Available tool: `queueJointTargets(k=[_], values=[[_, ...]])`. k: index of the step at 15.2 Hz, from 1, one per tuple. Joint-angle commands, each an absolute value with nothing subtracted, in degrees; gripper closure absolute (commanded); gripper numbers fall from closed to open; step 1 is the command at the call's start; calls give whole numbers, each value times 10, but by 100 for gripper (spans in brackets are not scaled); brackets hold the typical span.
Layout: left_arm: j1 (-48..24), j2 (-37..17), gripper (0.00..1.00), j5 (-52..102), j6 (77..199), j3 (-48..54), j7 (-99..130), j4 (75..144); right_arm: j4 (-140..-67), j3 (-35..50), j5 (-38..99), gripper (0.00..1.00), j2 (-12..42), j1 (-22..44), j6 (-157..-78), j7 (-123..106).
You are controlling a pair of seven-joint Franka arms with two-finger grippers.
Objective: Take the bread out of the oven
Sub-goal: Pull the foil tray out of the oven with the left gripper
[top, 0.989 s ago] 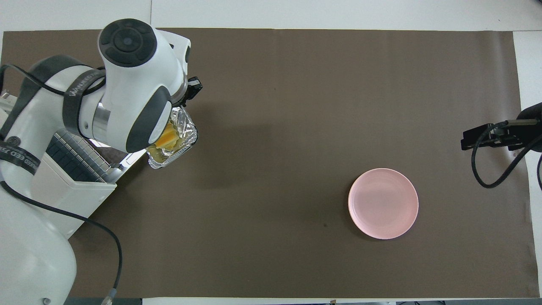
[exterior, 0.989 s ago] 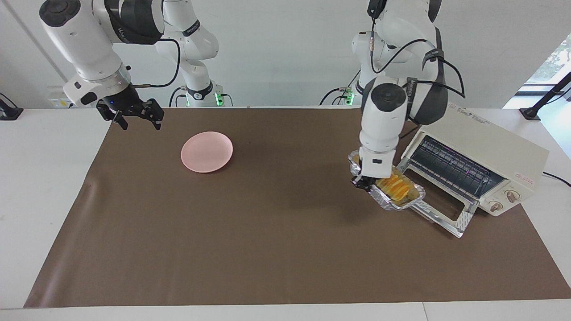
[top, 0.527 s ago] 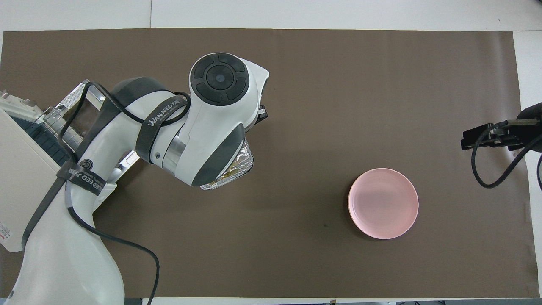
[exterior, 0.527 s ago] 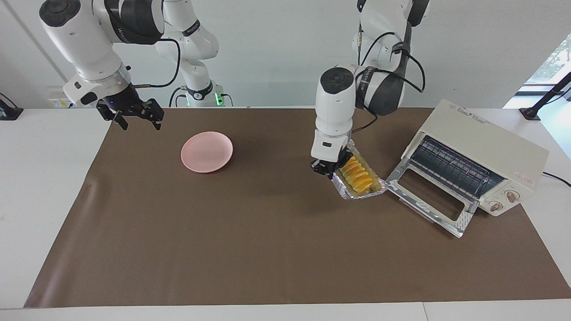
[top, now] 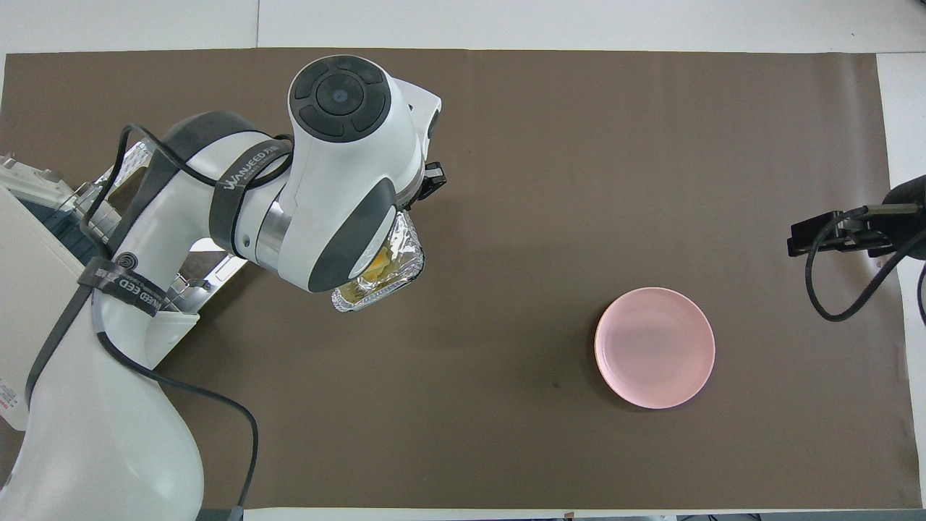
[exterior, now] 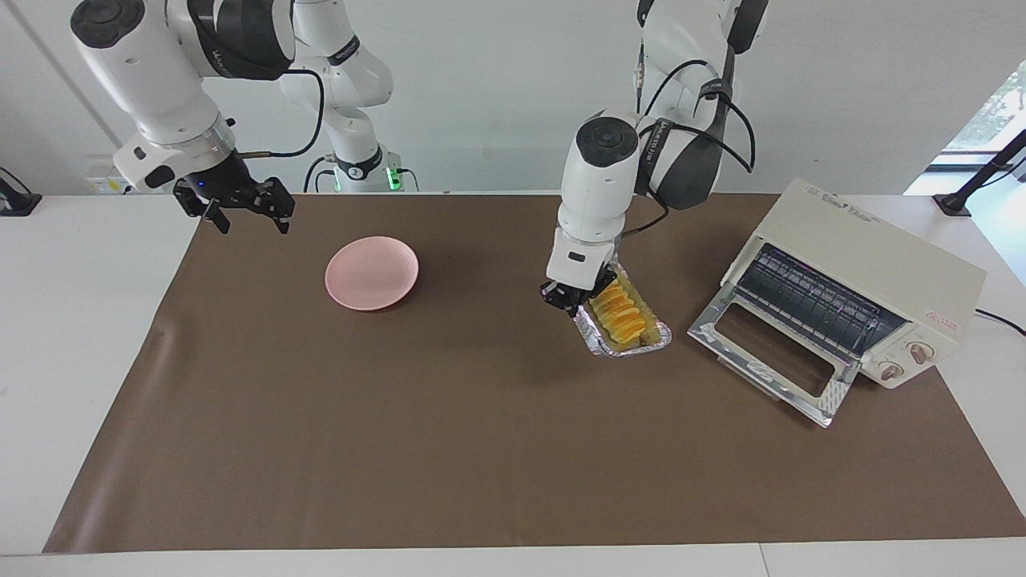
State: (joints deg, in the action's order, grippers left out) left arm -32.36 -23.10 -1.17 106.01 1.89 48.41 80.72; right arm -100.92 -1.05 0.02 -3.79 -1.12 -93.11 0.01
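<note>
The bread, a ridged golden-yellow loaf, lies in a crinkled foil tray. My left gripper is shut on the tray's rim at the end nearest the pink plate and holds it well above the brown mat, clear of the oven. The tray does not touch the mat. In the overhead view my left wrist hides most of the bread and tray. The cream oven stands at the left arm's end, its door dropped open. My right gripper waits open at the mat's other end.
A round pink plate sits on the brown mat toward the right arm's end, also seen from overhead. The oven's open door juts out over the mat beside the tray. The oven's wire rack shows bare.
My left gripper has carried the foil tray with the bread off the open oven door and toward the plate's end of the mat. The right arm has not moved.
</note>
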Motion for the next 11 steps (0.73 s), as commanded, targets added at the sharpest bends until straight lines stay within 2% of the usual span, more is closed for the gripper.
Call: queueJointTargets(k=[1,4,5,7,11], values=[[-333,-243,100,-10,1094,15,413,787,-1015,-5,-8,0,-47,-17,-929,-9],[-351,-249,100,-11,1092,18,403,783,-1015,-5,-8,0,-47,-17,-929,-9],[-353,-270,100,-11,1093,17,403,774,-1016,-5,-8,0,-47,-17,-929,-9],[-362,-314,100,-23,1057,18,401,699,-1015,-5,-8,0,-46,-17,-929,-9],[-420,-372,100,-81,1053,17,401,663,-1015,-5,-8,0,-47,-17,-929,-9]])
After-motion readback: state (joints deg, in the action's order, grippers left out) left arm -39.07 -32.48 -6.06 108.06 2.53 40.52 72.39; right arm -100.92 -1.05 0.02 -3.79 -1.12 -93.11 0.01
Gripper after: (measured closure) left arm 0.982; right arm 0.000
